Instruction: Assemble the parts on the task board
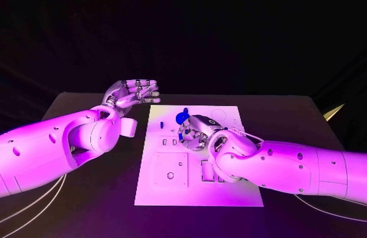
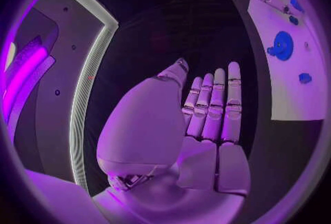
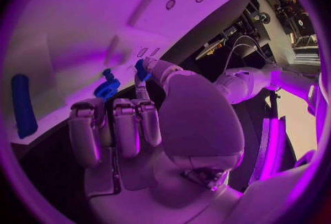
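In the head view the white board lies mid-frame on the dark desk, the left hand raised at its upper left corner. The left wrist view shows that hand's fingers straight, holding nothing. In the right wrist view the right hand pinches a small blue part over the board, beside another blue part.

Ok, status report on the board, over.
Left hand open, off the board. Right hand over the board, pinching a small blue part. Blue disc on the board. Nothing in the way.
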`<move>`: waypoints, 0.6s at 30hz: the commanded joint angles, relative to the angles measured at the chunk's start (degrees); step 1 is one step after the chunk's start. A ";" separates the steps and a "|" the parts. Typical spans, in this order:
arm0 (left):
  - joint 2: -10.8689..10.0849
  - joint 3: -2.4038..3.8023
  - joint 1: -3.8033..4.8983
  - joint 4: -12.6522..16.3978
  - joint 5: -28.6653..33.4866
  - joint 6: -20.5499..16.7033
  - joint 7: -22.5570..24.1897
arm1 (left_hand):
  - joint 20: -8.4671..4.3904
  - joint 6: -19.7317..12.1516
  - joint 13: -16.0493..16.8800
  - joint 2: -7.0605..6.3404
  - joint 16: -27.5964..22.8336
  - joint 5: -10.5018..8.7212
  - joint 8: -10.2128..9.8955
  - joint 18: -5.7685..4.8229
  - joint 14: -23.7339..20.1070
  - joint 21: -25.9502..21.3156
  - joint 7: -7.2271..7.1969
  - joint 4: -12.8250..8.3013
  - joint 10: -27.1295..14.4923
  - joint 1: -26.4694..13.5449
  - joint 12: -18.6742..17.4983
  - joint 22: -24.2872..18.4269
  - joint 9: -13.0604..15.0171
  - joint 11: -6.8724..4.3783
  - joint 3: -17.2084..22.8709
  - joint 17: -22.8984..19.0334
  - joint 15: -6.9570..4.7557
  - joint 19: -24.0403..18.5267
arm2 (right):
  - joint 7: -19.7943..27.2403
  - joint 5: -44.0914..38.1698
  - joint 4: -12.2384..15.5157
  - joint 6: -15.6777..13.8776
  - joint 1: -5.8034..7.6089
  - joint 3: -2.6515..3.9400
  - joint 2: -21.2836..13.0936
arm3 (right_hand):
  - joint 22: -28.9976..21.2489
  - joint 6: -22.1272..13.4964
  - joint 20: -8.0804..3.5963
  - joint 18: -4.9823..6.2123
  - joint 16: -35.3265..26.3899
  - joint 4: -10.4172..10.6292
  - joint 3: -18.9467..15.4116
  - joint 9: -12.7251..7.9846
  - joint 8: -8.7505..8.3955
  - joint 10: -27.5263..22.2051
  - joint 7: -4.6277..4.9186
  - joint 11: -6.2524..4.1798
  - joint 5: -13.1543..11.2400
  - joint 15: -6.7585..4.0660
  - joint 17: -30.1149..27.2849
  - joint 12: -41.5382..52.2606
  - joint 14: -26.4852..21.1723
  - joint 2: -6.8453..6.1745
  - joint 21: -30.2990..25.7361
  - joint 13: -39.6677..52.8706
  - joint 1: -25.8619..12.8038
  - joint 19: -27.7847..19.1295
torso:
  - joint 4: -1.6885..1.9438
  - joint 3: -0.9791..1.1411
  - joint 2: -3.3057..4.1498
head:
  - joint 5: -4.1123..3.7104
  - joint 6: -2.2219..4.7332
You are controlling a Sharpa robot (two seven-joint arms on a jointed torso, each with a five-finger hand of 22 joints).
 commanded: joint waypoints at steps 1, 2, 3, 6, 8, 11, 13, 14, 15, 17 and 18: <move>0.19 0.02 0.05 0.04 0.04 0.95 0.14 | -0.04 0.15 0.00 -0.08 -0.33 -0.33 0.30 0.51 -0.36 0.23 0.06 -0.27 0.32 0.38 -0.02 0.07 0.08 -0.05 0.05 0.05 0.07 -0.41 | -1.24 -2.70 -0.28 1.11 -0.50 -0.07 0.36 | 15.08 0.28 -0.25 -0.39 0.11 -0.09 0.23 1.05 0.57 4.46 -0.09 -0.31 0.12 -0.41 14.67 -0.12 6.08 -0.05 0.26 13.63 -0.43 6.00 | 0.09 0.08 0.00 | 0.18 -0.08; 0.22 0.02 0.05 0.02 0.03 0.98 0.13 | -0.04 0.18 0.01 -0.08 -0.34 -0.33 0.32 0.51 -0.36 0.25 0.09 -0.27 0.35 0.37 -0.01 0.08 0.09 -0.06 0.04 0.06 0.06 -0.42 | -1.21 -2.85 -0.36 1.03 -0.64 -0.07 0.42 | 15.08 0.28 -0.25 -0.39 0.11 -0.09 0.23 1.05 0.57 4.46 -0.09 -0.31 0.12 -0.41 14.67 -0.12 6.08 -0.05 0.26 13.63 -0.43 6.00 | 0.10 0.09 -0.03 | 0.21 -0.11; 0.25 0.01 0.05 0.01 0.03 1.01 0.12 | -0.04 0.18 0.01 -0.08 -0.34 -0.33 0.32 0.51 -0.36 0.25 0.09 -0.27 0.35 0.37 -0.01 0.08 0.09 -0.06 0.04 0.06 0.06 -0.42 | -1.16 -3.00 -0.41 0.94 -0.76 -0.08 0.46 | 15.08 0.28 -0.25 -0.39 0.11 -0.09 0.23 1.05 0.57 4.46 -0.09 -0.31 0.12 -0.41 14.67 -0.12 6.08 -0.05 0.26 13.63 -0.43 6.00 | 0.09 0.08 -0.05 | 0.22 -0.12; 0.27 0.00 0.05 0.00 0.02 1.07 0.09 | -0.04 0.18 0.01 -0.08 -0.34 -0.33 0.32 0.51 -0.36 0.25 0.09 -0.27 0.35 0.37 -0.01 0.08 0.09 -0.06 0.04 0.06 0.06 -0.42 | -1.09 -3.36 -0.54 0.88 -0.97 -0.09 0.59 | 15.08 0.22 -0.26 -0.39 0.11 -0.10 0.24 1.06 0.56 4.44 -0.09 -0.31 0.11 -0.41 14.69 -0.16 6.08 -0.14 0.26 13.61 -0.60 6.00 | 0.12 0.05 -0.05 | 0.22 -0.16; 0.29 0.00 0.05 -0.03 0.02 1.08 0.08 | -0.04 0.18 0.01 -0.08 -0.34 -0.33 0.32 0.51 -0.36 0.25 0.09 -0.27 0.35 0.37 -0.01 0.08 0.09 -0.06 0.04 0.06 0.06 -0.42 | -1.11 -3.54 -0.70 1.02 -1.05 -0.10 0.72 | 15.08 0.18 -0.26 -0.39 0.12 -0.12 0.23 1.08 0.57 4.46 -0.09 -0.31 0.09 -0.41 14.71 -0.13 6.09 -0.23 0.26 13.63 -0.71 6.00 | 0.03 -0.01 -0.06 | 0.30 -0.16; 0.32 0.00 0.05 -0.03 0.02 1.10 0.07 | -0.04 0.18 0.01 -0.08 -0.34 -0.33 0.32 0.51 -0.36 0.25 0.09 -0.27 0.35 0.37 -0.01 0.08 0.09 -0.06 0.04 0.06 0.06 -0.42 | -1.24 -3.79 -1.00 1.25 -1.15 -0.10 0.96 | 15.08 0.17 -0.26 -0.39 0.12 -0.14 0.23 1.09 0.59 4.48 -0.08 -0.31 0.02 -0.41 14.73 -0.11 6.09 -0.31 0.26 13.65 -0.84 6.00 | 0.00 -0.02 -0.06 | 0.33 -0.30; 0.35 0.00 0.05 -0.02 0.01 1.14 0.06 | -0.04 0.18 0.01 -0.08 -0.34 -0.33 0.32 0.51 -0.36 0.25 0.09 -0.27 0.35 0.37 -0.01 0.08 0.09 -0.06 0.04 0.06 0.06 -0.42 | -1.41 -4.01 -1.29 1.50 -1.22 -0.10 1.18 | 15.08 0.09 -0.26 -0.39 0.14 -0.17 0.23 1.13 0.62 4.48 -0.08 -0.30 -0.18 -0.41 14.77 -0.12 6.10 -0.50 0.26 13.64 -1.18 6.00 | 0.02 0.00 -0.03 | 0.40 -0.42; 0.36 0.00 0.05 -0.02 0.01 1.15 0.06 | -0.04 0.18 0.01 -0.08 -0.34 -0.33 0.32 0.51 -0.36 0.25 0.09 -0.27 0.35 0.37 -0.01 0.08 0.09 -0.06 0.04 0.06 0.06 -0.42 | -1.46 -4.09 -1.42 1.57 -1.25 -0.10 1.26 | 15.08 0.07 -0.26 -0.39 0.13 -0.17 0.22 1.13 0.62 4.44 -0.08 -0.30 -0.25 -0.41 14.74 -0.16 6.09 -0.55 0.26 13.61 -1.25 6.00 | 0.00 0.01 -0.02 | 0.40 -0.48; 0.36 0.00 0.05 -0.01 0.01 1.15 0.06 | -0.04 0.18 0.01 -0.08 -0.34 -0.33 0.32 0.51 -0.36 0.25 0.09 -0.27 0.35 0.37 -0.01 0.08 0.09 -0.06 0.04 0.06 0.06 -0.42 | -1.51 -4.18 -1.52 1.63 -1.28 -0.10 1.33 | 15.08 0.02 -0.26 -0.39 0.12 -0.19 0.22 1.14 0.63 4.45 -0.07 -0.30 -0.37 -0.41 14.72 -0.16 6.09 -0.64 0.26 13.61 -1.39 6.00 | 0.00 0.01 -0.01 | 0.39 -0.51; 0.36 -0.01 0.05 0.00 -0.01 1.16 0.05 | -0.04 0.18 0.01 -0.08 -0.34 -0.33 0.32 0.51 -0.36 0.25 0.09 -0.27 0.35 0.37 -0.01 0.08 0.09 -0.06 0.04 0.06 0.06 -0.42 | -1.59 -4.31 -1.67 1.69 -1.35 -0.11 1.42 | 15.08 -0.01 -0.26 -0.39 0.13 -0.21 0.21 1.15 0.63 4.44 -0.07 -0.30 -0.48 -0.40 14.75 -0.16 6.09 -0.73 0.26 13.61 -1.52 6.00 | 0.00 0.02 -0.02 | 0.40 -0.53; 0.35 -0.01 0.05 0.00 -0.02 1.16 0.05 | -0.04 0.18 0.01 -0.08 -0.34 -0.33 0.32 0.51 -0.36 0.25 0.09 -0.27 0.35 0.37 -0.01 0.08 0.09 -0.06 0.04 0.06 0.06 -0.42 | -1.61 -4.36 -1.73 1.70 -1.37 -0.11 1.46 | 15.08 -0.01 -0.26 -0.39 0.13 -0.21 0.21 1.15 0.63 4.44 -0.07 -0.30 -0.48 -0.40 14.75 -0.16 6.09 -0.73 0.26 13.61 -1.52 6.00 | -0.01 0.01 -0.03 | 0.40 -0.55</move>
